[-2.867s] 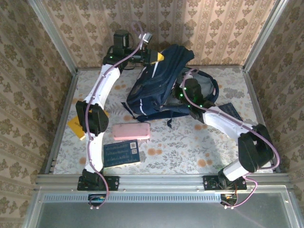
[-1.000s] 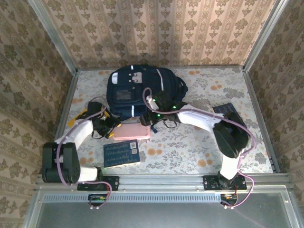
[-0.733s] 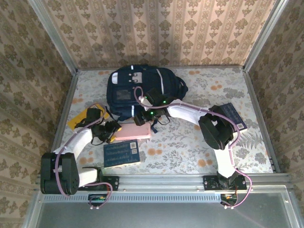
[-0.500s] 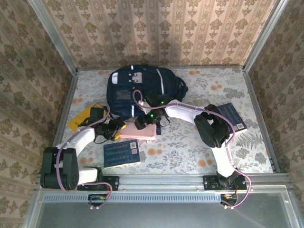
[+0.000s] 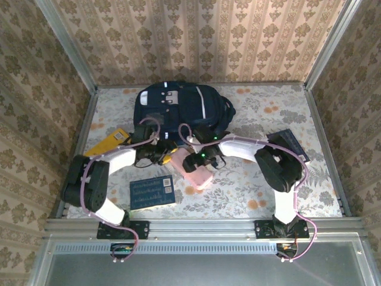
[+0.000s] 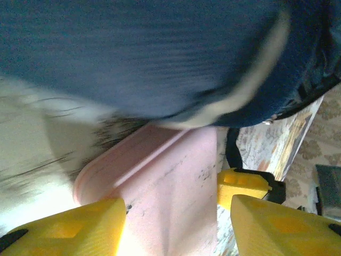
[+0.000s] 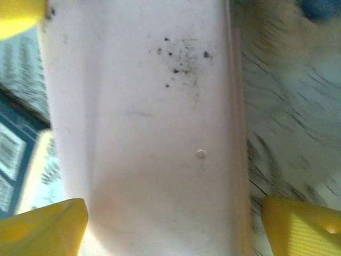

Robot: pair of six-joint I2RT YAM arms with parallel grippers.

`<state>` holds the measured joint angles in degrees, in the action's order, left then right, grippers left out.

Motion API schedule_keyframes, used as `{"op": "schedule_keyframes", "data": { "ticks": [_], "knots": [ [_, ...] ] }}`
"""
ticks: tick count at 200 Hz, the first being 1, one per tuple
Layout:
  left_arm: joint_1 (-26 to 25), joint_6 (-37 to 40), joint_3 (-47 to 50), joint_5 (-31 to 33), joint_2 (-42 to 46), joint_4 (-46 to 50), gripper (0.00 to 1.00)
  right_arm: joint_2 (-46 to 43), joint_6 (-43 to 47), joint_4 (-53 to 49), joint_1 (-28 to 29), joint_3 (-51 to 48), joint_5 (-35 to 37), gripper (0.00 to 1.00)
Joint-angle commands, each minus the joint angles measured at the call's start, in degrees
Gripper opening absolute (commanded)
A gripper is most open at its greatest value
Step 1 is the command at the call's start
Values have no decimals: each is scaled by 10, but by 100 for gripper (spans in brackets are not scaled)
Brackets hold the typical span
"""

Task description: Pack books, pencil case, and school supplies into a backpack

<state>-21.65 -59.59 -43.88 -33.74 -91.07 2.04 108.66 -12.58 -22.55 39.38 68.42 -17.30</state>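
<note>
The navy backpack (image 5: pixel 172 110) lies flat at the back centre, and its blurred fabric (image 6: pixel 160 53) shows in the left wrist view. The pink pencil case (image 5: pixel 196 173) slants just in front of it. My left gripper (image 5: pixel 168 157) (image 6: pixel 178 213) is open at the case's upper-left end (image 6: pixel 170 176). My right gripper (image 5: pixel 193 162) (image 7: pixel 176 218) straddles the case (image 7: pixel 144 133) across its width, open, with a sliver of table showing beside one finger. The blue book (image 5: pixel 152 192) lies near front left, the yellow book (image 5: pixel 107 142) at left, the dark navy book (image 5: pixel 289 143) at right. The school supplies are out of view.
Metal rails (image 5: pixel 196 225) frame the floral table (image 5: pixel 238 190), with patterned walls close on three sides. The blue book's edge (image 7: pixel 16 144) shows beside the case in the right wrist view. Backpack straps (image 5: pixel 225 110) trail to the right of the bag.
The pencil case has swung from lying crosswise to slanting and shifted right. My left gripper has moved right with it to the backpack's front edge. My right gripper has drifted slightly right.
</note>
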Motion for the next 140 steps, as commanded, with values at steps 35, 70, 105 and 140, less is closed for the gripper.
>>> {"op": "schedule_keyframes", "data": {
  "ticks": [35, 70, 105, 140],
  "knots": [
    [-64, 37, -80, -3, -69, 80, 58, -99, -68, 44, -12, -129, 143, 79],
    [-77, 107, -124, 19, -58, 191, 59, -150, -105, 83, -47, -179, 57, 78],
    [-98, 142, -134, -3, -61, 227, 59, -135, -126, 96, -71, -187, -43, 75],
    [-104, 149, -128, -26, -81, 230, 59, -133, -149, 123, -70, -209, -100, 77]
  ]
}}
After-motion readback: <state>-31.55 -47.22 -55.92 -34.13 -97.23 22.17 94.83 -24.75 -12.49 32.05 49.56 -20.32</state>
